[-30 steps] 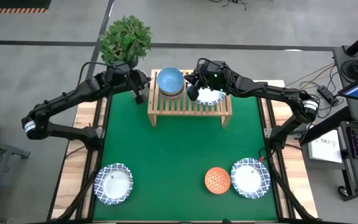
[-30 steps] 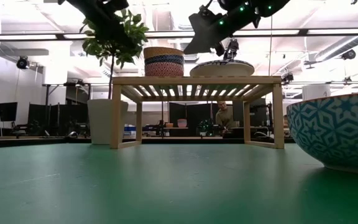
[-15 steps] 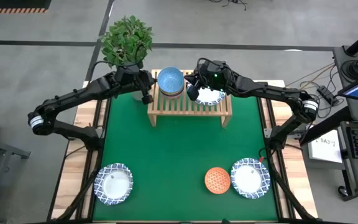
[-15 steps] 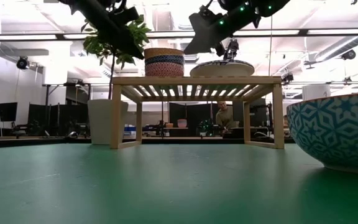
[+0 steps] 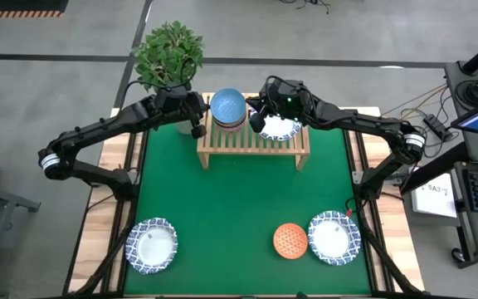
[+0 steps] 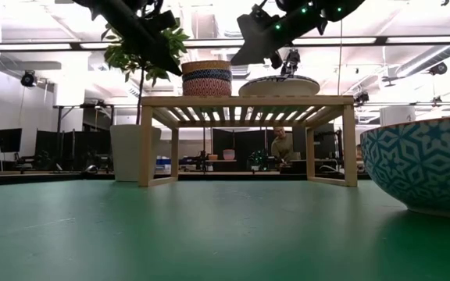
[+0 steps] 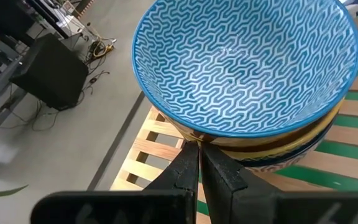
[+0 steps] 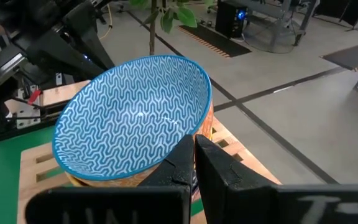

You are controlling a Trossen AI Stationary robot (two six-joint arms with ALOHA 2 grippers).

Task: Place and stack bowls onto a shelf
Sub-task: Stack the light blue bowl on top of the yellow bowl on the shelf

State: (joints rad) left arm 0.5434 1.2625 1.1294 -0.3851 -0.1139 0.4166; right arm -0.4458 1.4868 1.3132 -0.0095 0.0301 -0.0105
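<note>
We see the wooden shelf (image 5: 253, 138) at the far side of the green table (image 5: 239, 199). On its left half stands a stack of small bowls (image 5: 227, 110), with a blue zigzag bowl (image 7: 244, 59) on top. On its right half lies a wide white bowl (image 5: 282, 129) with a blue rim.

The left gripper (image 5: 196, 127) hangs just beside the left end of the shelf, near the stack, and its jaws are pressed together with nothing between them. The right gripper (image 5: 256, 123) is above the shelf, between the stack and the wide bowl, and its jaws are also closed and empty.

Near the front edge we see two more wide bowls (image 5: 151, 245) (image 5: 334, 237) and an orange dotted bowl (image 5: 290, 240). A potted plant (image 5: 168, 51) stands behind the left arm.
</note>
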